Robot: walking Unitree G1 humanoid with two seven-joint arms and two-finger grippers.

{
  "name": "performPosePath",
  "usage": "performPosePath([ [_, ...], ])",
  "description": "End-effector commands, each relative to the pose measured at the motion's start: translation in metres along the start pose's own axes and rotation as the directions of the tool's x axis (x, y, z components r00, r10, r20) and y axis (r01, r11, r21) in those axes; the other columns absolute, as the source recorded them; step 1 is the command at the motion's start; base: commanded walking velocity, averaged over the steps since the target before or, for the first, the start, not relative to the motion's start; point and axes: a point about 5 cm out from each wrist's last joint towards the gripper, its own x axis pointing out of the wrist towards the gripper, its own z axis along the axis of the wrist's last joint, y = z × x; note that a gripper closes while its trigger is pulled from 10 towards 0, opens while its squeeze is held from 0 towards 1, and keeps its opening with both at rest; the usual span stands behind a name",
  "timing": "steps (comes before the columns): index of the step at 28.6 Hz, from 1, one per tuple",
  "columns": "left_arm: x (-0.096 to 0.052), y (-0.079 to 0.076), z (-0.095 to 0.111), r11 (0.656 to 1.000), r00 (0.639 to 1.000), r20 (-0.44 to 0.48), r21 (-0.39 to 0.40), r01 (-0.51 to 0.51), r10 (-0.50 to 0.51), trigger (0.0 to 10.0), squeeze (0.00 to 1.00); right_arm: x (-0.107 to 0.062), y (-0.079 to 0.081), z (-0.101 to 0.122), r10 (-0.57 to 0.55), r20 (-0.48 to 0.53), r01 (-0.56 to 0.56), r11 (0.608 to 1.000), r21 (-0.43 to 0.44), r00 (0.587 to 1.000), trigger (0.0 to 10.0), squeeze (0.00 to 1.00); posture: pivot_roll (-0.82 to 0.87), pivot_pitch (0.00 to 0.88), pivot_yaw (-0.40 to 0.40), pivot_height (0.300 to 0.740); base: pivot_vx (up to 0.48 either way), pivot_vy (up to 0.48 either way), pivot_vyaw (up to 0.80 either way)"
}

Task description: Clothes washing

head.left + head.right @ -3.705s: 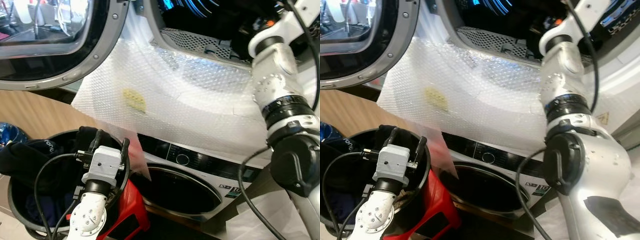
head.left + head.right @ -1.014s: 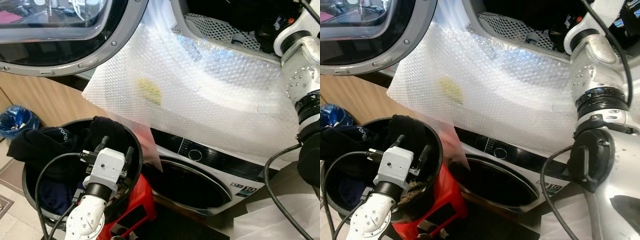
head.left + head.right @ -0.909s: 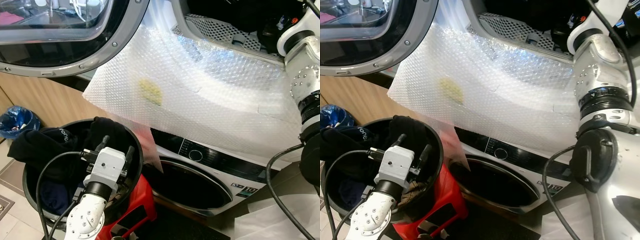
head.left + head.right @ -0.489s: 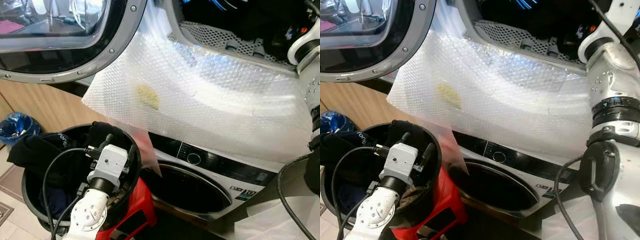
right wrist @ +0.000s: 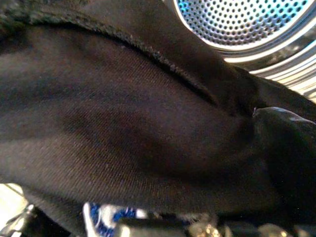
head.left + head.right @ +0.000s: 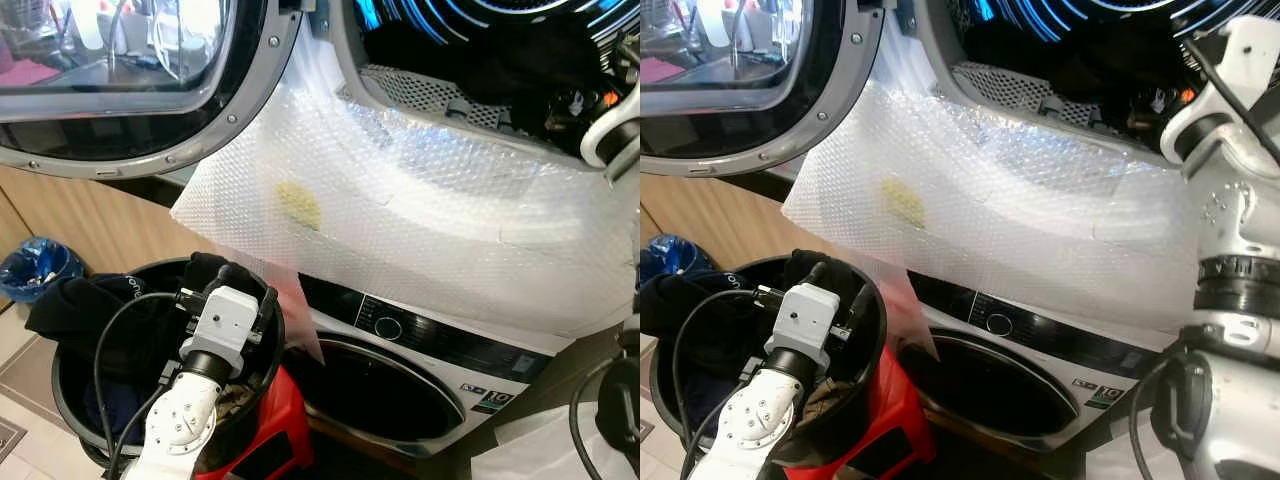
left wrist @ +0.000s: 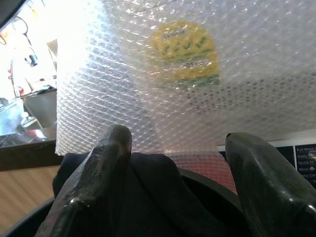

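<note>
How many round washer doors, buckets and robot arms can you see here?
Round washer doors: 2, the open upper door and the shut lower door.
Buckets: 1, the black laundry bucket.
Robot arms: 2, the left arm and the right arm.
Total: 5.

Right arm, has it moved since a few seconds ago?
Yes. The right arm has moved right and down, judged against the bubble wrap.

I count two washers: upper drum, lower door; one black basket; one bubble-wrap sheet.
</note>
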Motion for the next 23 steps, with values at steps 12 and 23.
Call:
performPosePath([
  [12, 0.003, -0.005, 0.001, 1.000, 0.999, 0.025, -0.016, 0.024, -0.024, 10.0, 0.00, -0.045, 0.023, 0.017, 0.326, 0.012, -0.325, 0.944, -0.060, 0.945, 10.0, 0.00, -0.02, 0.092, -0.059, 0.740, 0.000, 0.000, 0.00],
  [23, 0.001, -0.006, 0.000, 1.000, 1.000, 0.022, -0.021, 0.022, -0.021, 10.0, 0.00, -0.069, 0.044, 0.013, 0.564, 0.016, -0.561, 0.824, -0.079, 0.826, 10.0, 0.00, -0.01, 0.099, -0.065, 0.740, 0.000, 0.000, 0.00],
])
